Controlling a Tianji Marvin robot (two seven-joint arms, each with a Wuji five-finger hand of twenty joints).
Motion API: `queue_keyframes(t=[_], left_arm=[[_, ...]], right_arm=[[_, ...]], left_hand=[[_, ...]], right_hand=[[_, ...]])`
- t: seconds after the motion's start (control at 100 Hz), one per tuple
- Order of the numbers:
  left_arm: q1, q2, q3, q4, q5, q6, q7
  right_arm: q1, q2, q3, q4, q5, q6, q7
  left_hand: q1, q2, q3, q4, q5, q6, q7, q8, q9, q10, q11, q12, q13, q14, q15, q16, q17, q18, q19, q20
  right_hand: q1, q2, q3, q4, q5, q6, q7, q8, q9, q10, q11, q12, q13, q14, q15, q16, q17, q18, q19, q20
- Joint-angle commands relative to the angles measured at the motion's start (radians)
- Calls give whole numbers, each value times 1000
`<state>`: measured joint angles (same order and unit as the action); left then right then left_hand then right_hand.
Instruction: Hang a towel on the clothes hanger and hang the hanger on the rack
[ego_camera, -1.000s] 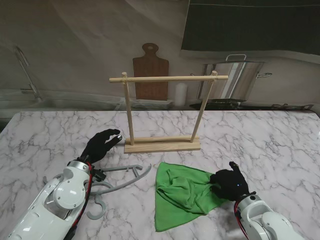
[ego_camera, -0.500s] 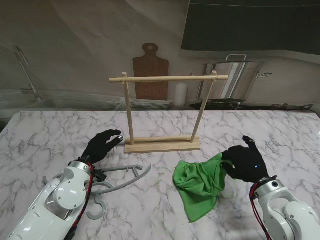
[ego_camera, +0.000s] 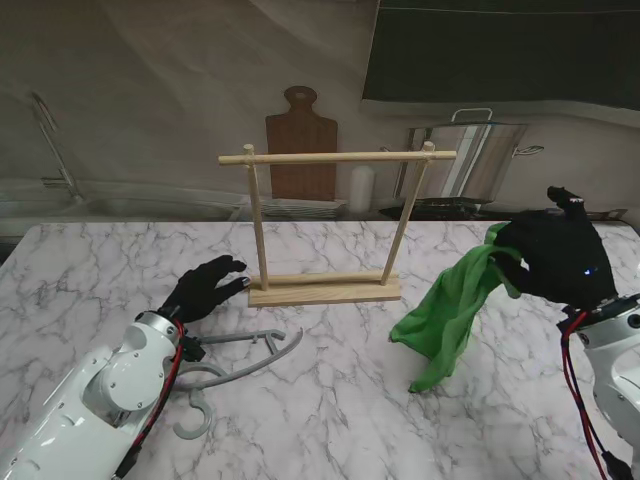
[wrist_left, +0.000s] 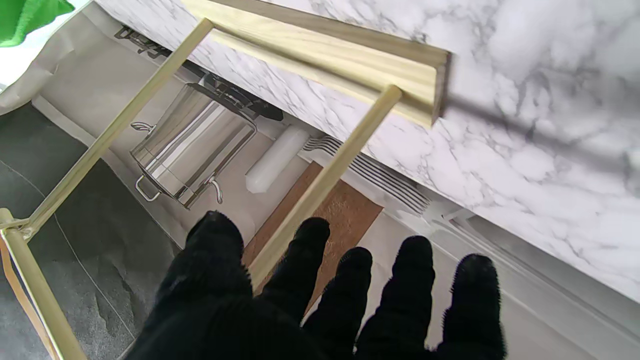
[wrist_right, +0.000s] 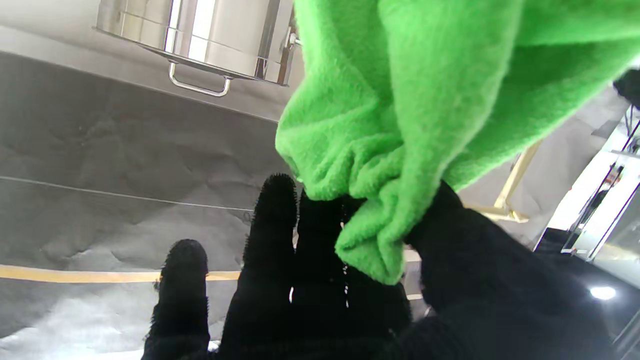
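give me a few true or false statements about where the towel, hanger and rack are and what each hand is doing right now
1. The right hand holds the green towel up off the table. True.
2. The hanger already hangs on the rack. False: it lies flat on the table, nearer to me than the rack.
3. The left hand grips the hanger. False: it is open, fingers spread, near the rack's left post.
4. The towel is draped over the rack's top bar. False: it dangles from the right hand, right of the rack.
5. The rack stands upright. True.
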<state>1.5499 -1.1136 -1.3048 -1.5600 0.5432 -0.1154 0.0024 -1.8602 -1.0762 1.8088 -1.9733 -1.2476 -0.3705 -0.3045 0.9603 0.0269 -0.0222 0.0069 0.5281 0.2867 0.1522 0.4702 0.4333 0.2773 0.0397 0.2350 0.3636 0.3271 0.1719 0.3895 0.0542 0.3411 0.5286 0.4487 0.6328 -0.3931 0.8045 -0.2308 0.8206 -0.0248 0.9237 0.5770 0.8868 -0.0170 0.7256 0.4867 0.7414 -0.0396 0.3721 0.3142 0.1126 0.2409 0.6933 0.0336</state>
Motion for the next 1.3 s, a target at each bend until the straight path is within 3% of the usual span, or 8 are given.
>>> queue_keyframes(t=[0.0, 0.16, 0.27, 0.53, 0.76, 0.94, 1.13, 1.29], left_arm=[[-3, 13, -16, 13, 18, -7, -25], [19, 35, -67, 24, 103, -34, -79], [33, 47, -101, 28, 159, -51, -106], [37, 50, -113, 47, 170, -53, -115], [35, 65, -129, 61, 242, -71, -151], [32, 70, -137, 58, 265, -84, -165], [29, 86, -141, 54, 303, -104, -242], [37, 91, -154, 54, 320, -122, -259]], right_arm=[[-20, 10, 1, 9, -28, 5, -8], [-41, 4, -2, 42, -11, 34, -44], [-45, -3, 17, 44, 16, 27, -65], [-48, -22, 72, -12, 119, -8, -30], [-26, -35, 101, -61, 209, -23, 13], [-11, -39, 117, -91, 241, -38, 30], [-13, -40, 113, -99, 243, -39, 28], [-17, -40, 98, -83, 236, -26, 18]], left_hand=[[16, 63, -14, -24, -46, -18, -33, -11, -8, -24, -7, -15, -51, -39, -29, -34, -14, -38, -166, -26], [13, 58, -14, -24, -70, -28, -55, -58, -77, -55, -35, -61, -101, -82, -68, -98, 4, -73, -253, -62], [8, 58, -15, -26, -73, -32, -56, -71, -135, -59, -49, -104, -116, -87, -69, -116, 21, -90, -279, -67], [0, 62, -15, -26, -79, -34, -49, -75, -139, -54, -46, -114, -117, -81, -61, -121, 43, -86, -329, -63], [-13, 64, -18, -27, -106, -51, -60, -81, -186, -77, -59, -126, -131, -88, -66, -125, 42, -93, -358, -55], [-35, 66, -20, -29, -161, -66, -81, -91, -280, -74, -78, -160, -149, -89, -71, -128, 39, -102, -366, -46], [-92, 43, -24, -28, -241, -47, -117, -114, -322, -57, -79, -188, -171, -88, -80, -134, 22, -116, -379, -39], [-120, 33, -21, -28, -246, -46, -119, -125, -360, -62, -84, -209, -186, -92, -85, -138, 19, -124, -384, -36]], right_hand=[[20, 71, 31, -9, 68, -54, 76, 36, 18, -7, 2, 12, 31, -18, -7, 15, 1, 32, 20, 16], [20, 70, 33, -10, 68, -54, 72, 36, 18, -6, -4, 11, 35, -16, -14, 14, 4, 38, 22, 18], [20, 67, 34, -10, 69, -55, 71, 38, 23, -5, -7, 12, 41, -17, -18, 14, 11, 41, 27, 21], [21, 64, 41, -10, 76, -43, 70, 42, 33, 6, -9, 17, 54, -7, -16, 19, 10, 52, 34, 27], [25, 62, 43, -10, 79, -33, 65, 44, 35, 14, -12, 19, 55, -1, -20, 21, 8, 57, 33, 28], [26, 63, 42, -10, 82, -34, 62, 46, 37, 14, -15, 20, 56, 1, -22, 23, 10, 57, 36, 30], [26, 63, 42, -9, 83, -35, 59, 48, 39, 14, -18, 21, 57, 1, -24, 24, 12, 61, 37, 31], [26, 64, 39, -9, 83, -35, 57, 49, 38, 14, -20, 22, 57, 2, -26, 24, 7, 64, 33, 30]])
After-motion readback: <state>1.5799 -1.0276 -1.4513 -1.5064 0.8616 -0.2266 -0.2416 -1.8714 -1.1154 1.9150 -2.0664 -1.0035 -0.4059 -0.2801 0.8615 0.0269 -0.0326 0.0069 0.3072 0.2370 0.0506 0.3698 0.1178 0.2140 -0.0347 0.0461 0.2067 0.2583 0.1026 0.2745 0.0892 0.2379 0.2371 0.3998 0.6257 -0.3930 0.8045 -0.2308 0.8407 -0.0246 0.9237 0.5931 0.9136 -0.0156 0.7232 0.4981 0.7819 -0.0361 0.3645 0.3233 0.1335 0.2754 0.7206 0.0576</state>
